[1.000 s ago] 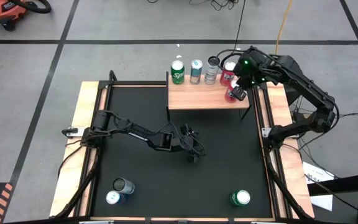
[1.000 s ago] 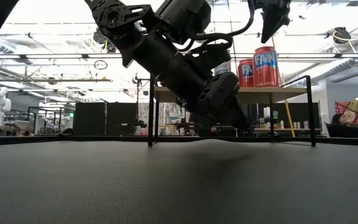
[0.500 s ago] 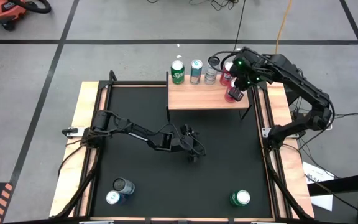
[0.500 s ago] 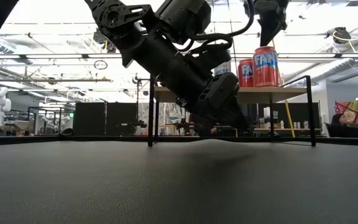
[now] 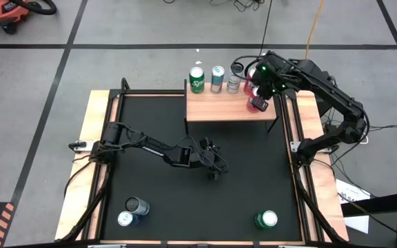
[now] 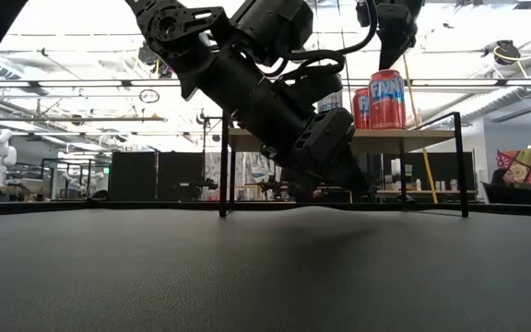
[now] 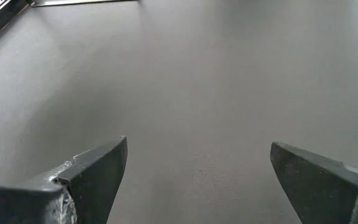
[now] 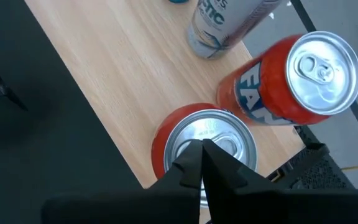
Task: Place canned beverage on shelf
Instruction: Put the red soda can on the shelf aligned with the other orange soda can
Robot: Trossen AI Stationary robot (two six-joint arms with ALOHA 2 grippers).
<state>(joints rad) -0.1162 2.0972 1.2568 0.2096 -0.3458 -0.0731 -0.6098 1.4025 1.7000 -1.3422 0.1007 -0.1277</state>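
A black table (image 5: 253,172) with wooden side edges stands on grey flooring (an open workshop shows beyond). On the shelf (image 5: 216,107), the near red can (image 8: 205,146) stands upright, long axis vertical, beside another. The right gripper (image 8: 202,163) hovers above it, fingers pinched together. The left gripper (image 7: 197,171) spreads wide, low over the table.

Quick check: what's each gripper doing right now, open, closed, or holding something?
Left gripper: open, empty, low over the black table.
Right gripper: shut, holding nothing, just above the front red can on the shelf.
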